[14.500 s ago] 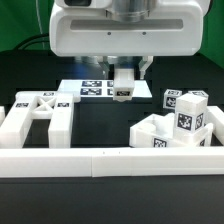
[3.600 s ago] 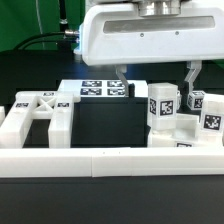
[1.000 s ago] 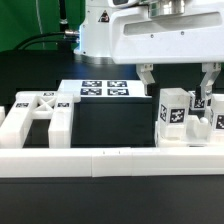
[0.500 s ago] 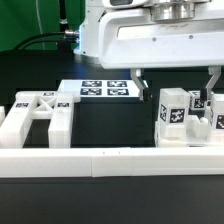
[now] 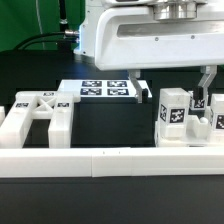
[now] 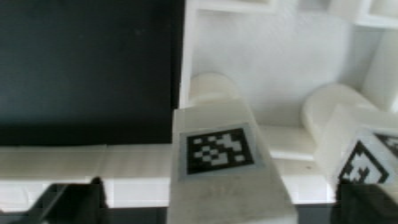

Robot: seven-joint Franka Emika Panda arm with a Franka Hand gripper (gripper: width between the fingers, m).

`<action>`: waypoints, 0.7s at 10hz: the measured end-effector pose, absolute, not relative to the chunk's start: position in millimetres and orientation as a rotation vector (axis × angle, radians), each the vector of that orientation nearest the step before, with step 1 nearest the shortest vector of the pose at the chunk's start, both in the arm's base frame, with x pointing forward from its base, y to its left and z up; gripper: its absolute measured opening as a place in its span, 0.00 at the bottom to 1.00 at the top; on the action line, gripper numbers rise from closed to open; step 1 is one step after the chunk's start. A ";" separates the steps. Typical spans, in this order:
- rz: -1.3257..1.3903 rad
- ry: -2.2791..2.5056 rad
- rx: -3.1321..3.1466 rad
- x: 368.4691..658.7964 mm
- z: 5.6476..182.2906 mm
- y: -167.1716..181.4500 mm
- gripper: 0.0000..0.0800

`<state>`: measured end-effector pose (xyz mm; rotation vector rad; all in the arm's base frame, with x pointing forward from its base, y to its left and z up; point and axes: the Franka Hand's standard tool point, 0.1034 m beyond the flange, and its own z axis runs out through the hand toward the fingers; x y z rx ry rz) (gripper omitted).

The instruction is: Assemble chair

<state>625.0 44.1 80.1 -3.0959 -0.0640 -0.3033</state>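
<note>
Claw [image 5: 172, 84] (jaws spread wide) hangs over two tagged chair legs [image 6: 222, 140].

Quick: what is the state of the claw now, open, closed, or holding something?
Claw: open, holding nothing. Its fingers stand on either side of a tagged leg, not closed on it.

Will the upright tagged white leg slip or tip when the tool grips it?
The leg looks glossy and stiff, so it may slip in a light grip. Standing tall and narrow, it could tip if the open tool nudges it.
</note>
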 end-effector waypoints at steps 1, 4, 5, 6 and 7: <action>-0.303 -0.052 -3.095 624.9 80.0 44.1 0.48; -0.301 -0.016 -3.094 624.8 79.7 44.1 0.36; -0.299 0.114 -3.077 624.7 79.3 44.8 0.36; -0.299 0.305 -3.047 625.3 79.5 45.9 0.36; -0.294 0.452 -3.018 625.6 79.4 50.2 0.36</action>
